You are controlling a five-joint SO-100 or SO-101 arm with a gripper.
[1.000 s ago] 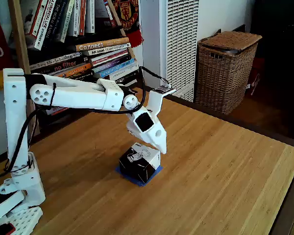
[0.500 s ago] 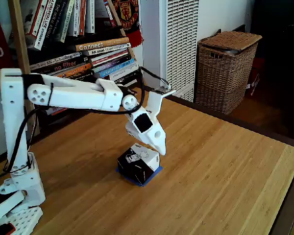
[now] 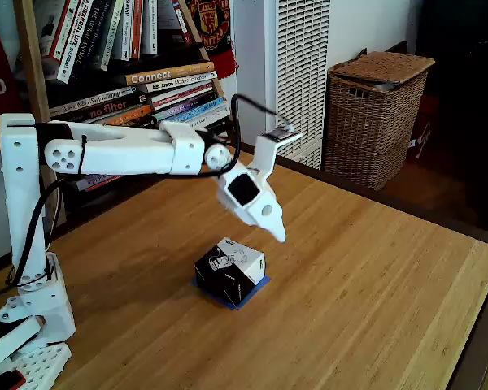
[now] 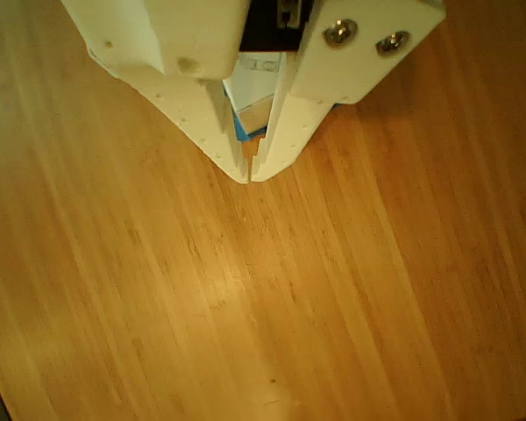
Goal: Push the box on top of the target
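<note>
the small cardboard box with black sides and a white printed top (image 3: 230, 270) sits on the bamboo-coloured wooden table (image 3: 366, 284), and it rests over the flat square of blue tape (image 3: 256, 288) that serves as the target; in the fixed view just a thin blue edge peeks out along the box's near and right sides, so the box covers nearly all of the outline, perhaps turned a little against it. the white two-finger gripper (image 3: 280, 236) hangs in the air above and to the right of the box, clear of it, with its pointed tip aimed down toward the table. in the other view the gripper (image 4: 249, 175) comes in from the top edge with its two white fingers (image 4: 197, 114) pressed together to a narrow wedge, nothing between them; through the slit a bit of the box's white top (image 4: 256, 88) and a sliver of blue tape (image 4: 239, 130) show behind. closed fingers make sense for a pushing job, since a single blunt tip nudges a box more predictably than two spread prongs. judged from how things lie, the push looks essentially done, and the raised pose suits either a retreat or a final check. if any correction is wanted, it would be a light nudge to square the box up, with the risk of sliding it off the tape. a brown wicker basket (image 3: 376, 114) and a shelf of books (image 3: 146, 89) stand behind the table, well apart from the work.
</note>
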